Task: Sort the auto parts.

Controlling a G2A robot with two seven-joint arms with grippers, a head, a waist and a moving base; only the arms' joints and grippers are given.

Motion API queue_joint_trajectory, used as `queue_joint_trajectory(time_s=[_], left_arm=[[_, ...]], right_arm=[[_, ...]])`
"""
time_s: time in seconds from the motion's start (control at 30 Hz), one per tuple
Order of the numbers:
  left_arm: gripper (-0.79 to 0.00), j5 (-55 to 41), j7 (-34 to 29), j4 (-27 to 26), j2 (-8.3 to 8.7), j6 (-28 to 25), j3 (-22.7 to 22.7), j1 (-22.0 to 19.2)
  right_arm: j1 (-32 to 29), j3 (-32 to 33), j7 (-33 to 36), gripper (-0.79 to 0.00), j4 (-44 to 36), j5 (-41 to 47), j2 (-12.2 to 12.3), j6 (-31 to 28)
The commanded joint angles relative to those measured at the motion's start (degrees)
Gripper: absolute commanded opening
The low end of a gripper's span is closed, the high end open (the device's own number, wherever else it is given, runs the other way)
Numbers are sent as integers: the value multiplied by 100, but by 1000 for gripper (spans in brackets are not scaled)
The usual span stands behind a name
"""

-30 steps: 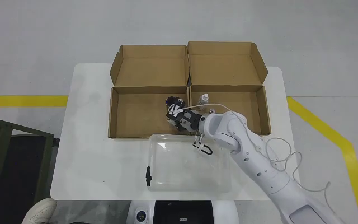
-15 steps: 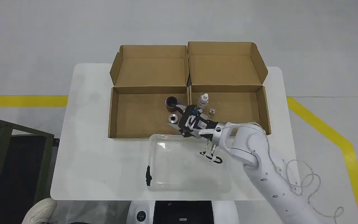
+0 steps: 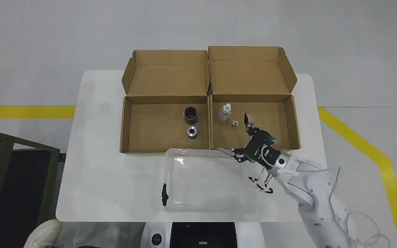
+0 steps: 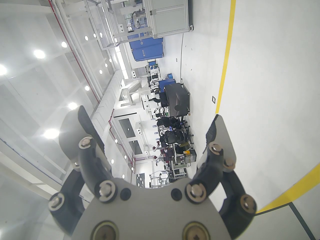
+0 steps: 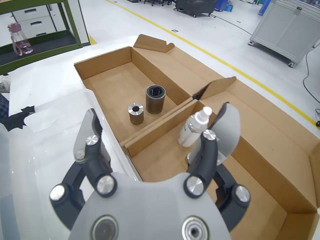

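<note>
Here our right gripper [image 3: 235, 135] hangs empty, fingers spread, where the right box [image 3: 293, 124] meets the clear tray [image 3: 205, 198].
Dark bushing [image 3: 190, 113] and steel collar [image 3: 192, 131] stand in the left box [image 3: 149, 127], the bottle [image 3: 224, 111] in the right; our left gripper [image 4: 150, 116] gapes too.

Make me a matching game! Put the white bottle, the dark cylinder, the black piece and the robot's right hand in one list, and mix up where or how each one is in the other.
1. white bottle
2. dark cylinder
3. black piece
4. right hand

A. in the box with the silver cylinder
B. open
C. in the other box
D. at the edge of the clear tray

Pairs: 1-C, 2-A, 3-D, 4-B.
</note>
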Motion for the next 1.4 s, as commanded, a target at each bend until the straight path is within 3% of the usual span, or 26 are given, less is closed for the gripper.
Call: queue_joint_trajectory(time_s=[0.0,0.23,0.67,1.37], left_arm=[[0,0,0,0,0,0,0,0],[0,0,0,0,0,0,0,0],[0,0,0,0,0,0,0,0],[0,0,0,0,0,0,0,0]], right_arm=[[-171,194,-278,0,3,-49,22,34],[-725,747,-1180,0,153,-226,89,58],[-1384,1552,-2138,0,588,20,148,226],[-1544,1722,-2421,0,764,147,150,314]])
